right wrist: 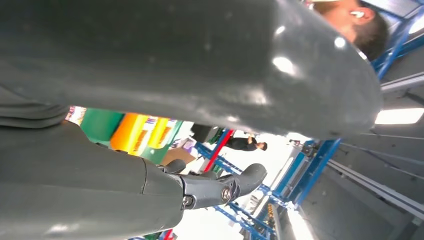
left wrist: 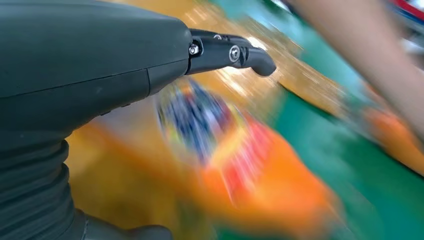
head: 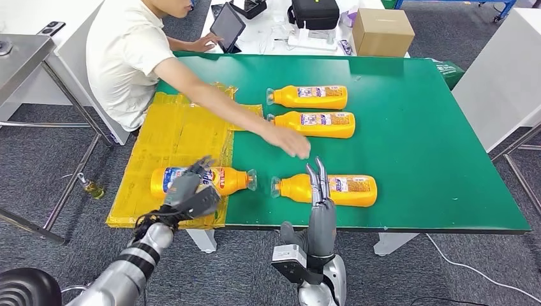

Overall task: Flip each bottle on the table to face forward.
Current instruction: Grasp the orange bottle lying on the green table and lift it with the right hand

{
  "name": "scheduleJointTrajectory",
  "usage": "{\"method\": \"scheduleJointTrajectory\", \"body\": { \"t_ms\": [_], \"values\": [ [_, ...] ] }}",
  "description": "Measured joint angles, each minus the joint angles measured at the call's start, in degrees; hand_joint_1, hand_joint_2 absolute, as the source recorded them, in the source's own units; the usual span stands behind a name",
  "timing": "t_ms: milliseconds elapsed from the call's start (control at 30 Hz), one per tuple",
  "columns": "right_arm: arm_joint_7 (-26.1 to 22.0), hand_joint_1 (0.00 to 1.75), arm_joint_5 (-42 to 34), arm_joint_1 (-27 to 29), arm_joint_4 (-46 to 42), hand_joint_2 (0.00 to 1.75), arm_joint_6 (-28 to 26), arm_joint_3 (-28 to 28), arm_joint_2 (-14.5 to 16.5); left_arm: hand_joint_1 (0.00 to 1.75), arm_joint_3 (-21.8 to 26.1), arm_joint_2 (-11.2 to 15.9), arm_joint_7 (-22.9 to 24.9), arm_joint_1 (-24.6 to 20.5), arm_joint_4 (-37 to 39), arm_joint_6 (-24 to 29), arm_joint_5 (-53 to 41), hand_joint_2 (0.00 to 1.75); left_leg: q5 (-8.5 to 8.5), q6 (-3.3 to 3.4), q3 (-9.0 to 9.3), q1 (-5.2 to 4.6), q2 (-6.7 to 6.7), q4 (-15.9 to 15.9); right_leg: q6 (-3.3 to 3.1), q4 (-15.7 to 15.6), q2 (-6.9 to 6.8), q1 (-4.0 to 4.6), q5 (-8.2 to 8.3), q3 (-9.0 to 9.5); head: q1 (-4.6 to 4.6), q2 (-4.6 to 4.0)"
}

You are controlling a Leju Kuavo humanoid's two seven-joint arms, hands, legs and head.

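Four orange bottles lie on their sides on the green table (head: pixel 421 140). Two lie at the back (head: pixel 309 97) (head: pixel 316 124), both showing small-print labels. The front-right bottle (head: pixel 357 189) also shows a small-print label. The front-left bottle (head: pixel 231 180) shows a colourful blue and red label and lies on a yellow plastic sheet (head: pixel 172 134). My left hand (head: pixel 190 191) hovers over its middle with fingers apart; in the blurred left wrist view the bottle (left wrist: pixel 235 160) lies under my fingers (left wrist: pixel 235 52). My right hand (head: pixel 321 210) stands at the table's front edge, fingers straight up before the front-right bottle (right wrist: pixel 142 132), holding nothing.
A person in a white shirt (head: pixel 127 57) sits at the table's far left, one arm stretched across it, the hand (head: pixel 290 140) just beyond the front bottles. A cardboard box (head: pixel 383 30) and a tablet (head: pixel 226 25) stand behind the table. The table's right third is bare.
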Motion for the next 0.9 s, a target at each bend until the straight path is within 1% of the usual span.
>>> {"method": "scheduleJointTrajectory", "body": {
  "t_ms": [67,133,200,267,300,333,433,467,500,533,567,600,667,700,767,833,900],
  "values": [
    [0.0,0.0,0.4,0.4,-0.1,0.0,0.0,-0.6,0.0,0.0,-3.1,0.6,0.0,3.7,-6.8,-3.3,3.2,1.75,0.0,0.0,-0.12,0.0,0.01,0.0,0.0,0.0,0.0,0.0,0.0,-0.13,-0.01,0.0],
    [0.0,0.0,0.9,0.7,-0.3,0.0,0.0,-1.3,-0.1,0.0,-6.2,1.8,-0.5,6.7,-12.7,-4.9,5.8,1.75,-0.01,-0.01,-0.18,0.01,0.03,0.0,0.0,0.0,0.0,0.01,0.0,-0.22,-0.02,0.0],
    [0.0,0.0,2.2,0.9,-0.5,0.87,0.0,-1.9,-0.1,0.0,-8.5,2.8,-2.0,9.3,-17.6,-5.1,9.1,1.75,-0.02,-0.02,-0.21,0.02,0.05,0.0,0.0,0.0,0.01,0.02,0.0,-0.29,-0.03,0.0],
    [0.0,0.0,6.4,1.1,-0.8,1.75,0.0,-3.0,-0.2,0.0,-9.8,3.1,-4.9,11.8,-22.7,-2.4,13.7,1.75,-0.02,-0.02,-0.25,0.04,0.07,0.0,-0.01,0.0,0.02,0.03,0.0,-0.37,-0.03,0.0],
    [0.0,0.0,9.8,1.1,-0.9,1.75,0.0,-3.8,-0.2,0.0,-10.1,3.0,-6.7,13.1,-25.4,0.7,15.7,1.75,-0.02,-0.02,-0.27,0.04,0.08,0.0,-0.01,0.0,0.02,0.03,0.0,-0.41,-0.03,0.0],
    [0.0,0.0,14.0,1.1,-1.0,1.75,0.0,-5.0,-0.2,0.0,-10.3,2.5,-8.7,14.4,-28.3,5.3,17.2,1.75,-0.02,-0.02,-0.3,0.04,0.08,0.0,-0.01,0.0,0.02,0.02,0.0,-0.43,-0.03,0.0],
    [0.0,0.0,27.2,0.4,-1.1,1.75,0.0,-10.8,-0.2,0.0,-11.1,0.4,-13.5,16.9,-35.6,21.5,18.6,1.75,-0.02,-0.01,-0.37,0.01,0.02,0.0,0.01,0.0,-0.01,0.01,0.0,-0.41,-0.01,0.0],
    [0.0,0.0,31.0,-0.2,-0.9,1.75,0.0,-13.3,-0.3,0.0,-11.3,-0.2,-14.7,17.6,-37.4,25.1,18.8,1.75,-0.02,-0.01,-0.37,0.0,0.0,0.0,0.01,0.0,-0.01,-0.01,0.01,-0.39,-0.01,0.0],
    [0.4,0.0,34.5,-1.1,-0.4,1.75,0.0,-15.9,-0.4,0.0,-11.4,-1.0,-15.7,18.2,-39.1,27.4,18.8,1.75,-0.02,0.0,-0.38,-0.02,0.0,0.0,0.02,0.0,-0.01,-0.02,0.01,-0.38,-0.02,0.0],
    [1.3,0.0,37.6,-2.1,0.6,1.75,0.0,-18.4,-0.6,0.0,-11.4,-1.7,-16.5,19.0,-40.4,28.6,18.6,1.75,-0.02,0.01,-0.37,-0.03,0.0,0.0,0.03,-0.1,-0.01,-0.03,0.02,-0.37,-0.02,0.0],
    [3.2,0.0,40.4,-3.3,2.0,1.75,0.0,-20.6,-1.1,0.0,-11.4,-2.4,-17.1,19.6,-41.6,29.0,18.7,1.75,-0.02,0.03,-0.37,-0.05,0.0,0.0,0.05,-0.1,-0.01,-0.04,0.03,-0.36,-0.02,0.0],
    [6.2,0.0,42.9,-4.4,3.8,1.75,0.0,-22.4,-1.9,0.0,-11.4,-3.0,-17.4,20.2,-42.5,29.3,19.1,1.75,0.0,0.05,-0.37,-0.06,-0.01,0.0,0.06,-0.1,-0.01,-0.05,0.04,-0.34,-0.01,0.0],
    [13.3,0.0,46.5,-6.8,8.0,1.75,0.0,-24.2,-4.3,0.0,-11.4,-3.7,-17.6,21.1,-43.5,29.5,20.8,1.75,0.02,0.07,-0.37,-0.08,0.0,0.0,0.08,-0.1,-0.01,-0.07,0.07,-0.33,-0.02,0.0],
    [16.5,0.0,47.5,-8.0,10.3,1.75,0.0,-24.4,-5.6,0.0,-11.5,-3.8,-17.7,21.3,-43.7,29.6,21.9,1.75,0.02,0.08,-0.37,-0.09,0.01,0.0,0.09,-0.1,0.0,-0.07,0.09,-0.34,-0.03,0.0],
    [21.1,0.0,48.6,-10.5,14.9,1.75,0.0,-24.3,-8.1,0.0,-12.0,-3.8,-17.7,21.6,-43.9,29.6,23.8,1.75,0.04,0.08,-0.36,-0.08,0.04,0.0,0.1,-0.1,0.0,-0.07,0.1,-0.34,-0.04,0.0],
    [24.0,0.0,49.3,-13.0,19.2,1.75,0.0,-23.8,-10.1,0.0,-12.7,-3.8,-17.7,21.7,-43.9,29.6,25.0,1.75,0.05,0.08,-0.36,-0.07,0.05,0.0,0.1,-0.1,0.0,-0.05,0.11,-0.35,-0.04,0.0],
    [25.5,0.0,49.6,-15.1,22.8,1.75,0.0,-23.0,-11.6,0.0,-13.3,-3.8,-17.7,21.8,-43.9,29.6,25.4,1.75,0.06,0.08,-0.36,-0.05,0.05,0.0,0.1,-0.1,0.0,-0.04,0.11,-0.35,-0.04,0.0]
  ]
}}
